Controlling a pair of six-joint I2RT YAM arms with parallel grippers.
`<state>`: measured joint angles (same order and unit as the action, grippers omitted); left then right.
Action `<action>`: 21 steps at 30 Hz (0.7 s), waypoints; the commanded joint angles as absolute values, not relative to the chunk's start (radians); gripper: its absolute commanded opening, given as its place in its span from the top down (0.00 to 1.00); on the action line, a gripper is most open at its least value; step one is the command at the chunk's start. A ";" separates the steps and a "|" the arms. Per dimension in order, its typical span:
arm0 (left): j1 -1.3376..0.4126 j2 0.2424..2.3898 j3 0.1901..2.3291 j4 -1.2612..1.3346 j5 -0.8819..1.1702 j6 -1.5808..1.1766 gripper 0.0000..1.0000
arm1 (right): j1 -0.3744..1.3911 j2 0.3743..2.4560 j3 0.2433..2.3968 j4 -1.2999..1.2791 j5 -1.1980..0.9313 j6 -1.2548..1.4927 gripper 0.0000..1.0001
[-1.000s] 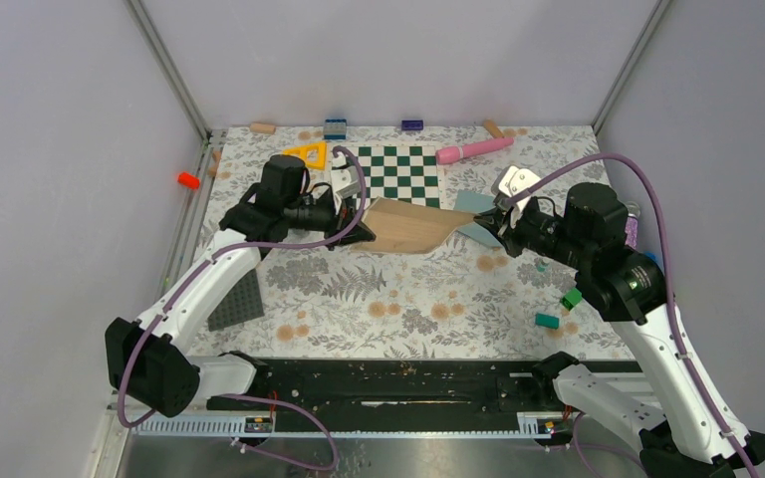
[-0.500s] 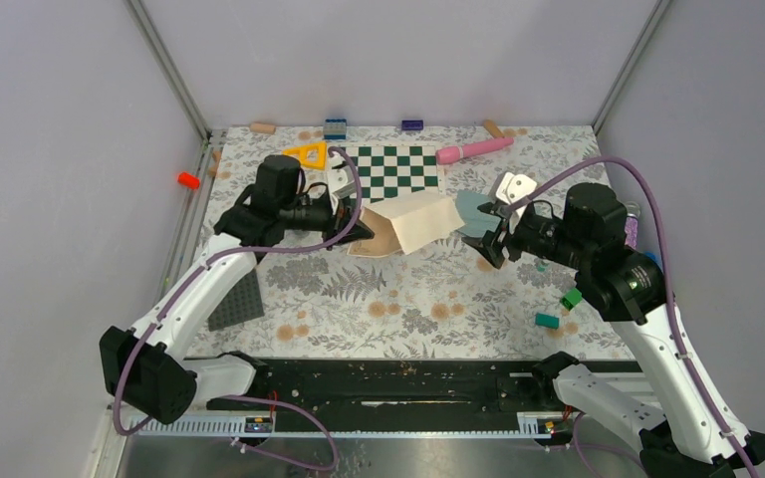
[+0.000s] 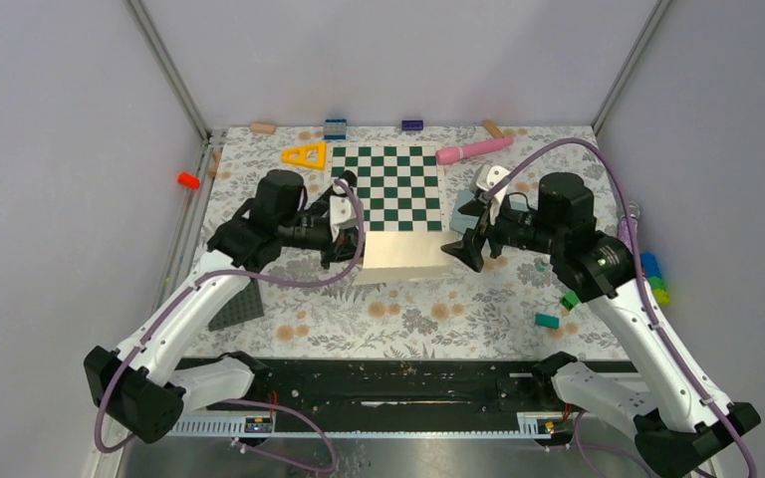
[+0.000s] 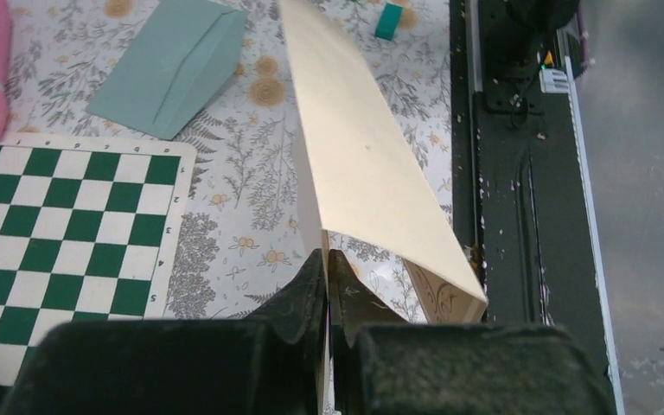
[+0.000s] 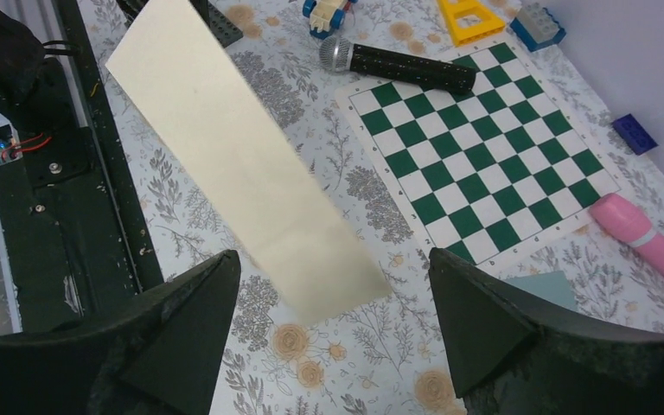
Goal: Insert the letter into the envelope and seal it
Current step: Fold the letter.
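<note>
Letter (image 3: pixel 398 256), pinched at one edge by my closed left gripper (image 4: pixel 327 264), hangs at centre frame while my right gripper (image 5: pixel 333 294) stands spread beside it, holding nothing; envelope (image 4: pixel 169 73) lies upper left in my left wrist view, so insertion likely needs sheet aligned with its mouth.

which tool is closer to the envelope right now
right. the right tool hangs open just beside the envelope; the left tool, shut on the letter, sits at the letter's other end, farther away.

Floral table (image 3: pixel 398 299), chessboard (image 3: pixel 388 174), teal envelope (image 4: pixel 169 65), pink cylinder (image 3: pixel 473 150), yellow triangle (image 3: pixel 305 155)
</note>
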<state>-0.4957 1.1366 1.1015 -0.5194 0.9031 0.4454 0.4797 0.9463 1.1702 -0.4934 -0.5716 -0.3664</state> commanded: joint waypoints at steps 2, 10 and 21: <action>-0.557 1.126 1.107 -0.617 0.881 0.595 1.00 | 0.486 0.970 1.146 -0.418 -0.686 -0.330 0.09; -0.637 1.146 1.129 -0.705 0.809 0.671 1.00 | 0.486 0.980 1.116 -0.461 -0.854 -0.379 0.01; -0.638 1.095 1.119 -0.774 0.812 0.710 1.00 | 0.486 1.108 1.174 -0.532 -1.035 -0.348 0.01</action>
<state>-0.6361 1.1416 1.1023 -0.7525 0.7952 0.6659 0.4801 1.0611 1.1194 -0.5011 -0.9405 -0.3672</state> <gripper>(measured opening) 0.006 0.992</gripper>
